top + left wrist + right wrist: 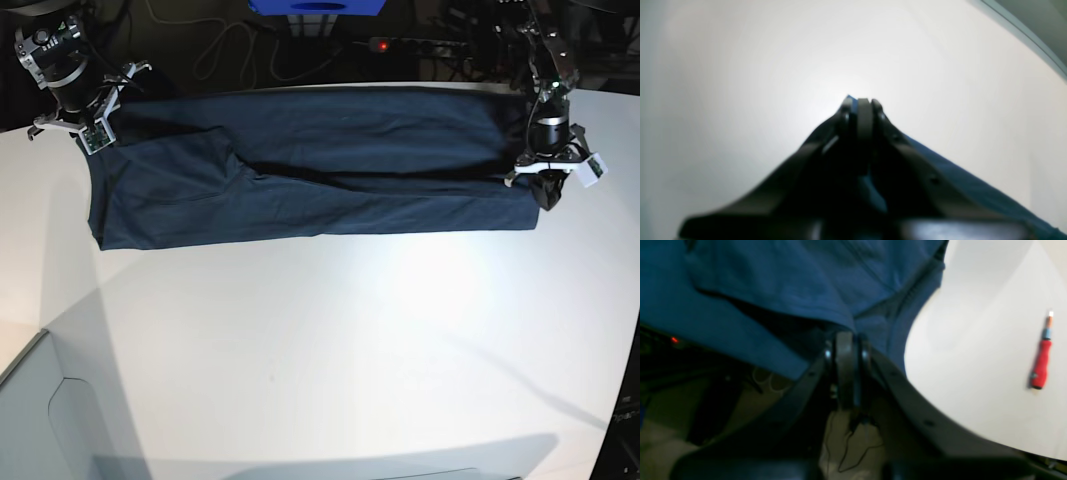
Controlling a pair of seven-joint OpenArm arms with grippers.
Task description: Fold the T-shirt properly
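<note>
Base view: left end effector (546, 190) is clamped on the T-shirt's (310, 170) corner at one end, right end effector (88, 128) pinches the other end; the shirt lies as a long folded band across the white worktop (330, 340); in the right wrist view a red screwdriver (1041, 361) lies nearby

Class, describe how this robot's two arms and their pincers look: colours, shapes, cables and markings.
Both arms are black and silver-grey, built of jointed cylindrical segments. Each wrist carries a small white bracket. The left pincer and right pincer have two long, black, tapering fingers with small round screws. A thin black cable dangles under the right one.
</note>
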